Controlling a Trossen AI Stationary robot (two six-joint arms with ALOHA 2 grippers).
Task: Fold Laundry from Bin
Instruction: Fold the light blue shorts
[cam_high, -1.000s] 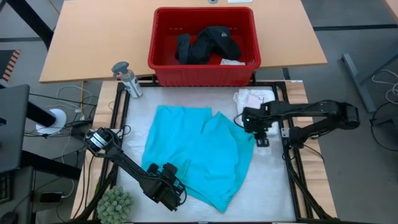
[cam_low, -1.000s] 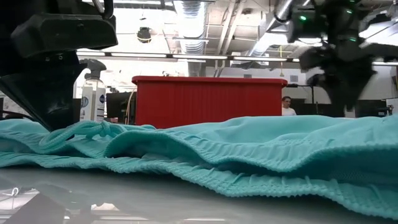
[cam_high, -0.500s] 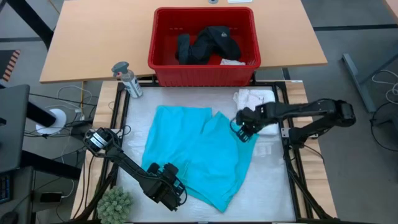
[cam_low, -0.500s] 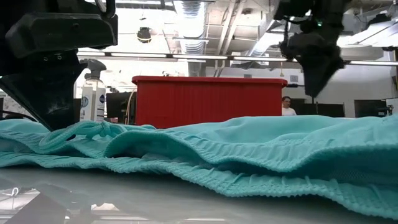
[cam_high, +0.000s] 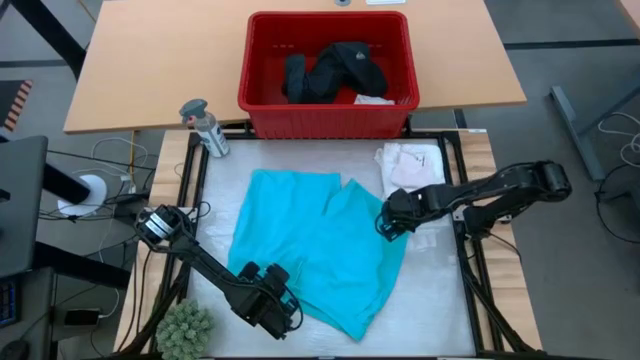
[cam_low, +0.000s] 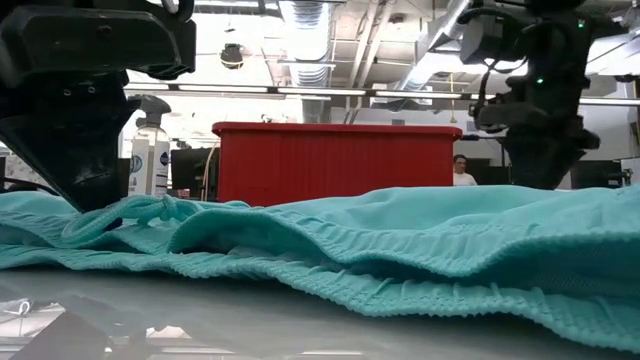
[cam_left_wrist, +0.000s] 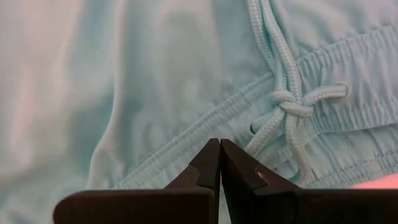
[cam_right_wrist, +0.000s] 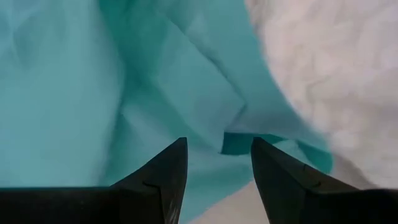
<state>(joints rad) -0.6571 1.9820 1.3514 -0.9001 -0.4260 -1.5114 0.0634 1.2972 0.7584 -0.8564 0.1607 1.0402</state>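
The right claw (cam_high: 384, 226) stands with its two dark fingers (cam_right_wrist: 163, 171) parted and nothing between them, low over the right-hand edge of the turquoise knit garment (cam_high: 318, 248) that lies spread flat on the pale worktop (cam_high: 430, 310). In the right wrist view a folded corner of that cloth sits just beyond the gap between the fingers, so the hem lies straight ahead of the claw and very near. This arm is plainly the nearer one to that edge.

The garment's long axis runs from the far-left part of the worktop towards its near edge. Its drawstring waistband (cam_left_wrist: 292, 112) lies at the near edge, where the left claw (cam_high: 282, 318) rests with its fingers pressed together; whether cloth is pinched there cannot be told.

A white lacy piece (cam_high: 408, 163) lies just beyond the right claw, beside the turquoise cloth's far-right corner. Farther off, on the wooden table past the worktop's far edge, stands the red slotted plastic bin (cam_high: 328, 75), with black clothing (cam_high: 330, 70) inside.
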